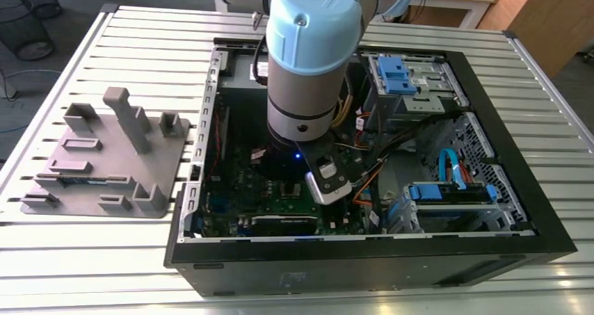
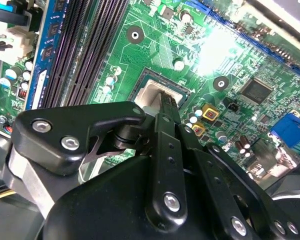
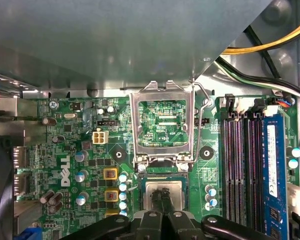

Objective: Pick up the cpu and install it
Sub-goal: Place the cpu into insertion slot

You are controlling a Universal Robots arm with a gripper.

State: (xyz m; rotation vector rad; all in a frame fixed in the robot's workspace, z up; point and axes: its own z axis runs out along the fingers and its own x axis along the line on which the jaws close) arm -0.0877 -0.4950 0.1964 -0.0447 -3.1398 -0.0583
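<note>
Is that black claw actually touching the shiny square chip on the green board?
Cannot tell. In both wrist views the tips of the gripper overlap the cpu, hiding any gap.

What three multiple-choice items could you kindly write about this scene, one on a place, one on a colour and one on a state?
1. Where is the cpu?
A. On the grey tray beside the case
B. On a blue drive bay
C. On the motherboard, under the hand

2. What colour is the motherboard?
A. Green
B. Red
C. White

3. How does the socket frame stand?
A. Clamped flat over the cpu
B. Swung open, clear of the cpu
C. Lying outside the case

Answers: 1 C, the first wrist view shows its silver top on the board at the hand's tips; 2 A, both wrist views show a green board; 3 B, bare board shows through the frame's open window.
</note>
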